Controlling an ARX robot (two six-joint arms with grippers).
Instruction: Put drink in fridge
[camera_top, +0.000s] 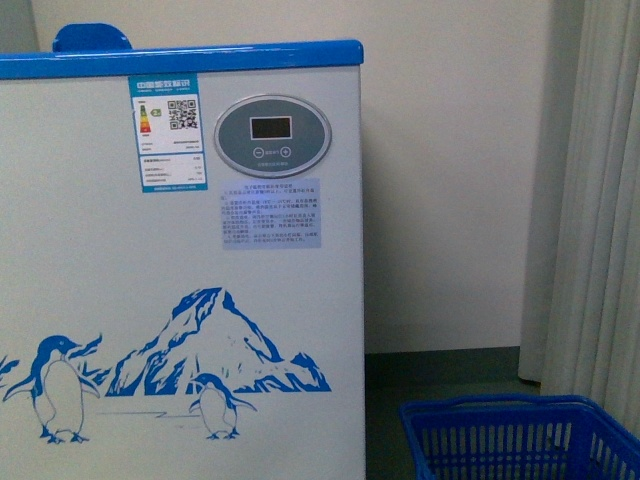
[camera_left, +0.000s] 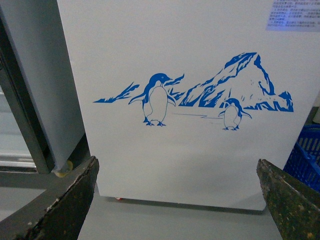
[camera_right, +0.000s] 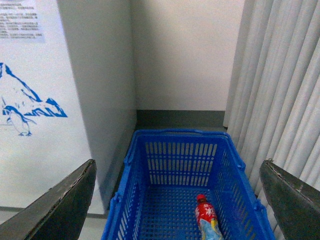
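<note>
Task not started: the drink (camera_right: 207, 220) lies in the blue basket (camera_right: 180, 157) beside the fridge (camera_top: 180, 280), left fingers (camera_left: 65, 205) and right fingers (camera_right: 60, 210) spread apart and empty; pickup and placement outstanding.

- Front view was dimmish, with flat indoor light, a cool bluish cast and fine grain all over; no hard shadows.
- Fridge (camera_top: 180, 290) front was evenly lit, no glare; small print on its notice sheet (camera_top: 271, 213) was too soft to read.
- Wall (camera_top: 450, 150) darkened toward the floor corner.
- Left wrist view was brighter; penguin picture (camera_left: 200, 95) was crisp; fingers (camera_left: 55, 210) of the left gripper (camera_left: 176, 165) were dark and underexposed; a thin shadow ran under the fridge base.
- Right wrist view: fridge side was shaded, darker than its front; basket (camera_right: 180, 135) was saturated blue; drink (camera_right: 206, 216) was soft, label unreadable; curtain (camera_right: 280, 90) showed soft fold shadows; fingers (camera_right: 55, 210) of the right gripper (camera_right: 180, 165) were dim.
</note>
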